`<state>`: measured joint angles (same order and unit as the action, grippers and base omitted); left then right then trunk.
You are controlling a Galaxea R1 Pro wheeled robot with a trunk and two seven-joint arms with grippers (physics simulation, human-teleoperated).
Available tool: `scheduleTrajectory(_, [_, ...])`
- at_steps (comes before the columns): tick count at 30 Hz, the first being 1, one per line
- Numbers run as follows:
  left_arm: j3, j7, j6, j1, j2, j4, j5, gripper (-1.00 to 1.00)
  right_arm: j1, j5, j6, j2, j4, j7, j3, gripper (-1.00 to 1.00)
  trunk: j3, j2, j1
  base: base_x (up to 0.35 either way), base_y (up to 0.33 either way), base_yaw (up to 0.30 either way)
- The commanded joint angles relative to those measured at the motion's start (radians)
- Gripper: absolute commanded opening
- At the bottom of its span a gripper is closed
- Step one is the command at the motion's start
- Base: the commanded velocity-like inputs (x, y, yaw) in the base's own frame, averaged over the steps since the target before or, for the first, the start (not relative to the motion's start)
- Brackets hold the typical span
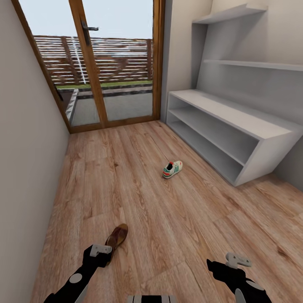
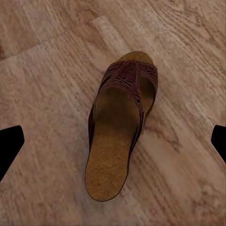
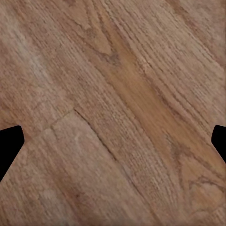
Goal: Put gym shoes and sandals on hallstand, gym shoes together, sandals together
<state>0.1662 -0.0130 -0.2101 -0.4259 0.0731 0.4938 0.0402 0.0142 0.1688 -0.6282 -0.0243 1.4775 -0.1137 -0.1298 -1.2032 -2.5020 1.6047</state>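
One dark brown sandal (image 1: 117, 237) with a tan footbed lies on the wood-plank corridor floor (image 1: 139, 202), near the left wall. My left gripper (image 1: 98, 251) hangs open just above its near end. The left wrist view looks straight down on the sandal (image 2: 120, 132), which lies between the spread black fingertips (image 2: 10, 143). One white gym shoe (image 1: 172, 169) with green stripes lies mid-floor, in front of the pale-grey hallstand (image 1: 235, 122). My right gripper (image 1: 229, 263) is open over bare floor (image 3: 113, 94). The other sandal and the other gym shoe are out of view.
A wood-framed glass door (image 1: 113, 63) closes the far end of the corridor. A plain wall (image 1: 25, 168) runs close along the left. The hallstand's two shelf tiers (image 1: 210, 139) and its flat top carry nothing.
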Motion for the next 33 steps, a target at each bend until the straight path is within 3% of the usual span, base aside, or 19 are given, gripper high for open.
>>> scheduleTrajectory(1, [0.004,-0.001,-0.003,-0.001,0.001,0.000,0.004,1.00,0.001,0.011,-0.004,-0.001,0.001,-0.007,-0.001,1.00,-0.001,0.000,0.000,0.041,0.000,0.000])
scheduleTrajectory(10, [0.004,-0.001,-0.003,-0.001,0.001,-0.001,0.004,1.00,0.000,0.011,-0.004,0.000,0.001,-0.007,-0.001,1.00,-0.001,0.000,0.000,0.176,0.000,0.000])
scheduleTrajectory(25, [0.004,-0.001,-0.003,-0.001,0.001,-0.001,0.004,1.00,0.001,0.011,-0.004,0.000,0.001,-0.007,-0.001,1.00,-0.001,0.000,0.000,0.017,0.000,0.000])
scheduleTrajectory(33, [0.005,-0.001,-0.003,-0.001,0.001,-0.001,0.004,1.00,0.001,0.011,-0.004,0.000,0.001,-0.007,-0.001,1.00,-0.039,-0.002,0.003,0.000,0.000,0.000])
